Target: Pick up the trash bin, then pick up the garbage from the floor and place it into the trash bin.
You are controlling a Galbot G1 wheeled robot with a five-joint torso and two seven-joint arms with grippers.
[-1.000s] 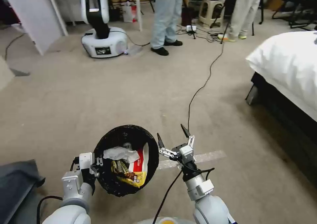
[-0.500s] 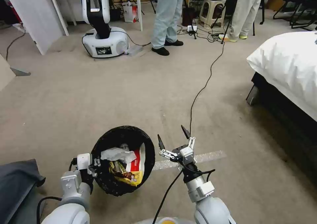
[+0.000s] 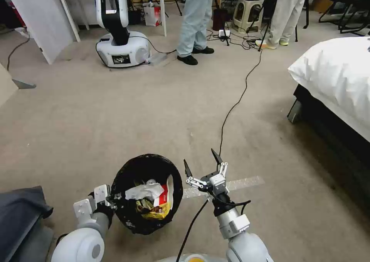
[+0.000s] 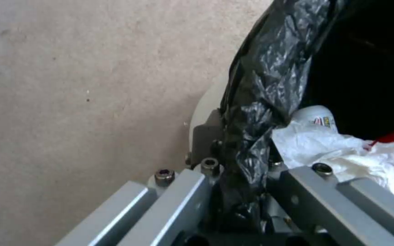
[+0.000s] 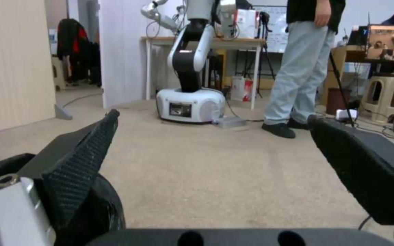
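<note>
In the lower centre-left of the head view the trash bin [image 3: 147, 192] is held by the left gripper [image 3: 109, 200], whose jaws are clamped on the rim where the black bag [image 4: 261, 102] is folded over it; in the left wrist view one finger is seen outside the white wall and the other inside against the liner. The bin appears to be carried off the carpet [image 3: 115, 111], though its underside cannot be seen. Inside it, garbage is already collected: a crumpled white tissue [image 3: 144, 191], a red-and-white carton [image 3: 165, 195], a yellow wrapper [image 3: 154, 212], and the cap end of a clear bottle [image 4: 314, 118] seen in the left wrist view. The right gripper [image 3: 203, 168] is held just beside the bin, to the right of its rim in the lower centre of the head view, with its jaws wide apart and nothing between them. No loose litter can be made out on the visible carpet; a black cable [image 3: 235, 100] is laid across the middle of the frame, a strip of clear tape [image 3: 239, 184] lies beyond the right gripper, and a bed [image 3: 335, 76] stands at the right edge. The step in hand is judged to be the lowering of the bin to set it down on the floor; the task seems well advanced. For the next move, the bin would need to be set down on the floor and released by the left gripper, and the free gripper brought down over any remaining piece once one is found.
</note>
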